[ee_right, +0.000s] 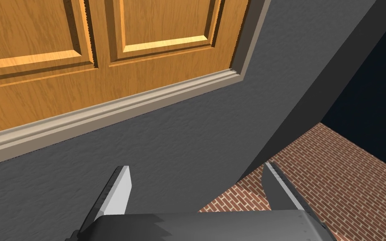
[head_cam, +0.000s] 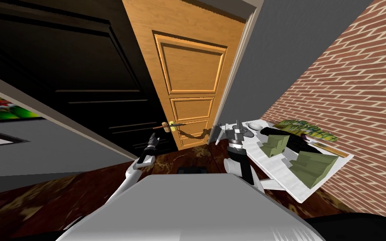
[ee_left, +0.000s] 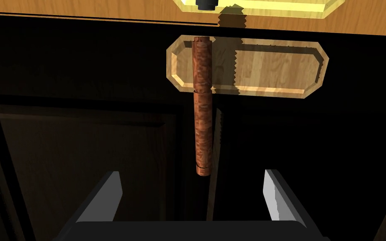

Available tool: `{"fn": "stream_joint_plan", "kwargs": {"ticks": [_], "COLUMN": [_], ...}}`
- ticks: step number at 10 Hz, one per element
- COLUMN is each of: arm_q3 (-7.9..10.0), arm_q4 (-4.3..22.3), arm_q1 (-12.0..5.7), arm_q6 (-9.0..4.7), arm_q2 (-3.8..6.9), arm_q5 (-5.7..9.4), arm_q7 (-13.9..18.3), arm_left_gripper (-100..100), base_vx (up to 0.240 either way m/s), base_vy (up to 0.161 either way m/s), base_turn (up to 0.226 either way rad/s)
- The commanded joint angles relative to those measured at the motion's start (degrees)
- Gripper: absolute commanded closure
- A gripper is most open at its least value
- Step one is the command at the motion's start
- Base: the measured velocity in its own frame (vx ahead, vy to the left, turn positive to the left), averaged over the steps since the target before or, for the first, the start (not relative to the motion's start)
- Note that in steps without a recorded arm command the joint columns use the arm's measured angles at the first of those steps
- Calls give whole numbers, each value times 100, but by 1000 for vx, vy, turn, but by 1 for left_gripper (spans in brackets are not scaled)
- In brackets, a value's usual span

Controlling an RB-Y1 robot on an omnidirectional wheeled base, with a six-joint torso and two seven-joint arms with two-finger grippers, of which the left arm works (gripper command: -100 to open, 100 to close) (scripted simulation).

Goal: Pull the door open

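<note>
Door (head_cam: 190, 79): orange panelled wood, straight ahead, between a dark panelled surface (head_cam: 83, 83) and a grey wall (ee_right: 179, 138). The dark surface's brown lever handle (ee_left: 202, 104) hangs just ahead of the left gripper (ee_left: 192, 182), jaws wide, not touching. Right gripper (ee_right: 196, 175) is wide, facing the grey wall. Brick wall (head_cam: 355, 96) on the right; dark floor (head_cam: 41, 196).

White table (head_cam: 281, 172) with green blocks (head_cam: 274, 145), perhaps boxes; brick wall (head_cam: 355, 96).

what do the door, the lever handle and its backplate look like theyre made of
Door: orange-brown wood, visible grain, matte finish. Lever handle: mottled reddish-brown, perhaps burl wood or rusty metal; unclear. Backplate: light brown with bevelled edges, wood; grain shows on it.
</note>
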Motion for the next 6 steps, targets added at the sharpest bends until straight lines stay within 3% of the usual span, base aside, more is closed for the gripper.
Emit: {"fn": "stream_joint_plan", "kwargs": {"ticks": [1,2,3,6], "arm_q3": [14,6,128,260], "arm_q4": [174,122,261,393], "arm_q1": [-61,-37,-2,17], "arm_q6": [-19,-24,-24,-23], "arm_q2": [52,18,88,154], "arm_q5": [24,10,29,46], "arm_q7": [57,26,31,32], "arm_left_gripper": [-100,-100,-100,-100], "base_vx": [114,51,120,165], "base_vy": [40,20,58,112], "base_turn": [-62,-14,38,11]}}
